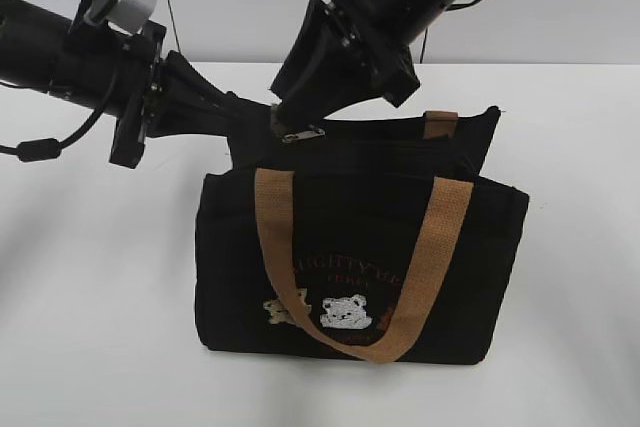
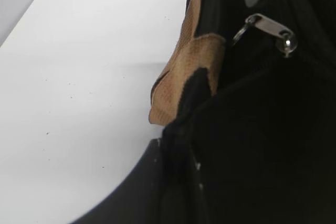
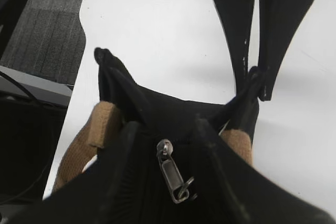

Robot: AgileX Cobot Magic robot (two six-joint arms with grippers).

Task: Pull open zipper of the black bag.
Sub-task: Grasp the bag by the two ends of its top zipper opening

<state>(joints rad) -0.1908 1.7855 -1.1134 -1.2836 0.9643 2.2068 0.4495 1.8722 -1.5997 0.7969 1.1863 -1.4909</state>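
Exterior view: the black bag [image 1: 360, 257] stands upright near the bench's [image 1: 90, 327] front edge, long axis left-right. Its zipper [image 1: 303, 134] tab lies along the top edge, pointing right. The left hand [image 1: 245, 112] pinches the bag's left end fabric; the right hand [image 1: 290, 112] straddles the tab, partly open, not visibly gripping.

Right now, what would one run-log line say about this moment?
left gripper: shut on black bag end | right gripper: open, fingers either side of pull tab | pull tab: not gripped
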